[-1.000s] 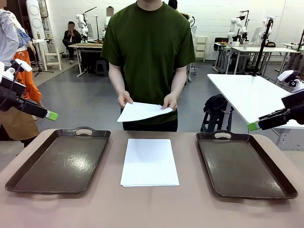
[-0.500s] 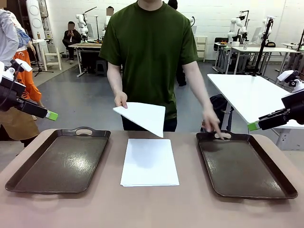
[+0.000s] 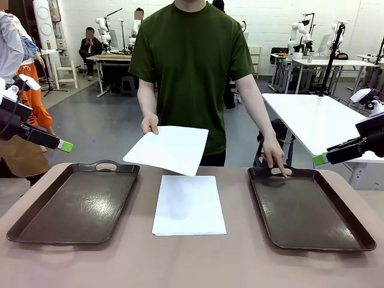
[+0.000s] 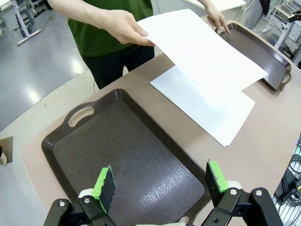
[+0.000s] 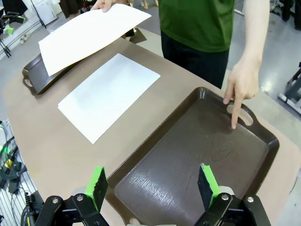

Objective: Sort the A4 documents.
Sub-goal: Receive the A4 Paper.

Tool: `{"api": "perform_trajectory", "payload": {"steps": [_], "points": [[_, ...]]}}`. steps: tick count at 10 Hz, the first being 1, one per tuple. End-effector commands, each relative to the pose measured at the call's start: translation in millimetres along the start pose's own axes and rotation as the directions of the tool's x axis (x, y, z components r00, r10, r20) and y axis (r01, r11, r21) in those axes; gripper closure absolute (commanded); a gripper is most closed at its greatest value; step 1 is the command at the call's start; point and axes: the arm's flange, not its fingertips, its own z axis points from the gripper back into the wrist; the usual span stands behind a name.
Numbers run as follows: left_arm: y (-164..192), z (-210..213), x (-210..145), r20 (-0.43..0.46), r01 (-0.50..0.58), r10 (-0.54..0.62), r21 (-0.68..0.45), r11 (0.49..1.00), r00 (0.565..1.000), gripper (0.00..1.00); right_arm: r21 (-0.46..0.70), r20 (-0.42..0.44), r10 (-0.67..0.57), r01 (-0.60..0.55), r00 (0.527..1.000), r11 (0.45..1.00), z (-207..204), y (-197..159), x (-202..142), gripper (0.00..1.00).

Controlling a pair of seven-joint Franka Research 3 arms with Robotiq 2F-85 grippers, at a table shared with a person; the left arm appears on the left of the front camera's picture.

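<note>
On the tan table (image 3: 192, 264), a dark brown left tray (image 3: 72, 204) and a matching right tray (image 3: 309, 210) lie well apart, handles toward the far edge. Beyond, a white table (image 3: 318, 120) stands on grey floor (image 3: 114, 129).

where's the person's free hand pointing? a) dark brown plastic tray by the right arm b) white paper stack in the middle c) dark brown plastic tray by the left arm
a: the person's free hand puts a fingertip at the handle end of the dark brown plastic tray by the right arm.
</note>
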Motion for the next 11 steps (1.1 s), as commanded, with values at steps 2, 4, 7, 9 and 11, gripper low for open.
{"api": "perform_trajectory", "payload": {"steps": [2,4,7,9,11], "points": [[2.1,0.3,-1.6,0.006,0.011,-0.011,-0.011,1.0,1.0,0.0,0.019,0.01,0.008,-0.008,1.0,1.0,-1.2,-1.3,-1.2,0.0],[2.1,0.3,-1.6,0.006,0.011,-0.011,-0.011,1.0,1.0,0.0,0.019,0.01,0.008,-0.008,1.0,1.0,-1.2,-1.3,-1.2,0.0],[2.1,0.3,-1.6,0.006,0.011,-0.011,-0.011,1.0,1.0,0.0,0.019,0.01,0.008,-0.008,1.0,1.0,-1.2,-1.3,-1.2,0.0],[2.1,0.3,-1.6,0.006,0.011,-0.011,-0.011,1.0,1.0,0.0,0.019,0.01,0.008,-0.008,1.0,1.0,-1.2,-1.3,-1.2,0.0],[2.1,0.3,-1.6,0.006,0.011,-0.011,-0.011,1.0,1.0,0.0,0.019,0.01,0.008,-0.008,1.0,1.0,-1.2,-1.3,-1.2,0.0]]}}
